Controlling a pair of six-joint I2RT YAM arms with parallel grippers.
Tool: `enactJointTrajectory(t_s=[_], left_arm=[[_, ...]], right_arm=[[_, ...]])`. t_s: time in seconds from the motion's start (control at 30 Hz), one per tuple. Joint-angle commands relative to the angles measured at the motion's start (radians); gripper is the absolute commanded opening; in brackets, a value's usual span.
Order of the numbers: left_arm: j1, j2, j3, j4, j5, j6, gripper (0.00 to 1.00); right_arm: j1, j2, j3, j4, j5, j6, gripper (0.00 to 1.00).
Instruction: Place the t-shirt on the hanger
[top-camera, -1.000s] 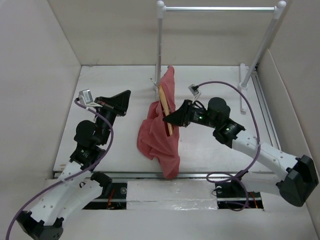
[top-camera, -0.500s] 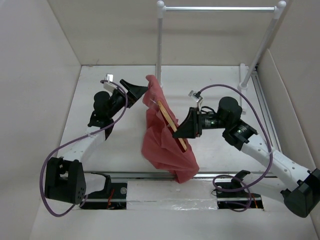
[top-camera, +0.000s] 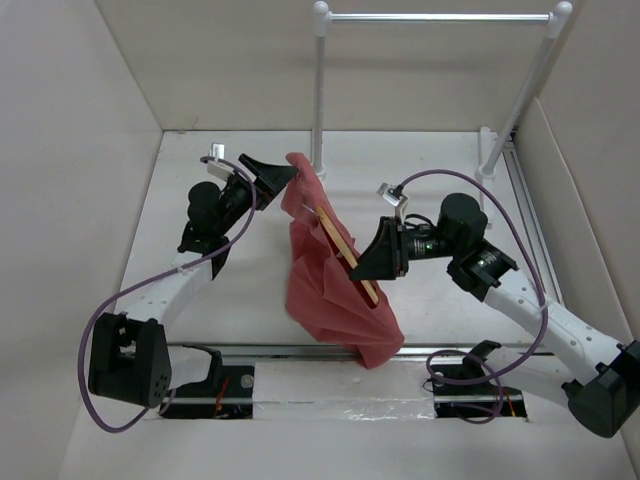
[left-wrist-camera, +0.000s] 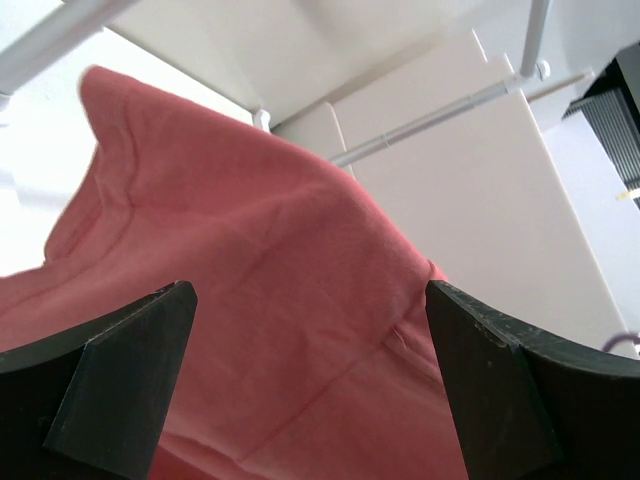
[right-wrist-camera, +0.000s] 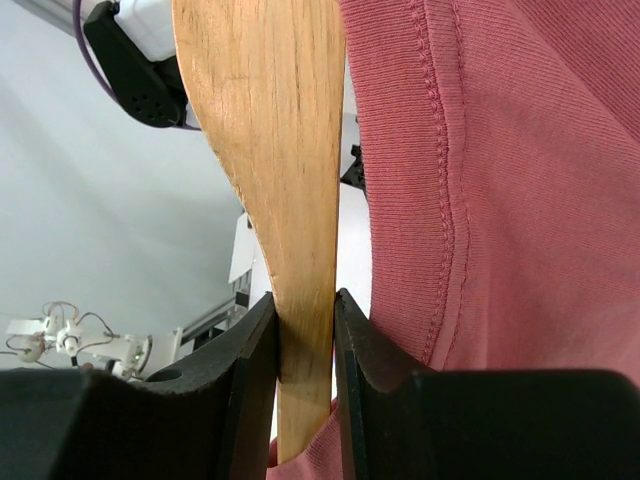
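Note:
The red-pink t-shirt (top-camera: 335, 290) hangs crumpled in mid-table, draped over the tan wooden hanger (top-camera: 338, 240), whose arm slants through it. My right gripper (top-camera: 364, 268) is shut on the hanger (right-wrist-camera: 270, 150); its jaws pinch the wood (right-wrist-camera: 303, 340), with the shirt's stitched hem (right-wrist-camera: 520, 180) just to the right. My left gripper (top-camera: 283, 176) is at the shirt's upper left edge and stands open. In the left wrist view the fabric (left-wrist-camera: 280, 290) fills the wide gap between its fingers (left-wrist-camera: 120, 390); I cannot tell whether they touch it. The hanger's metal hook shows at the upper end of the wood.
A white rack with a metal bar (top-camera: 435, 17) stands at the back; its left post (top-camera: 319, 90) rises just behind the shirt, its right foot (top-camera: 490, 160) by the right wall. White walls enclose the table on three sides.
My left arm swung in from the left to the shirt's upper edge and its gripper opened wide. My right gripper carried hanger and shirt slightly right and nearer; little has moved in the last half second.

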Motion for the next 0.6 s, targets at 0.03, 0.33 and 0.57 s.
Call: enactJointTrajectory(t_s=[0.03, 0.33, 0.57], left_arm=[[0.001, 0.059, 0.07, 0.079, -0.057, -0.024, 0.99], [0.001, 0.186, 0.186, 0.06, -0.102, -0.018, 0.99], [-0.008, 0.28, 0.274, 0.04, -0.116, -0.015, 0.97]], right_arm=[[0.012, -0.036, 0.008, 0.097, -0.025, -0.001, 0.0], [0.041, -0.038, 0.006, 0.116, -0.023, 0.002, 0.0], [0.059, -0.042, 0.015, 0.129, -0.023, -0.001, 0.0]])
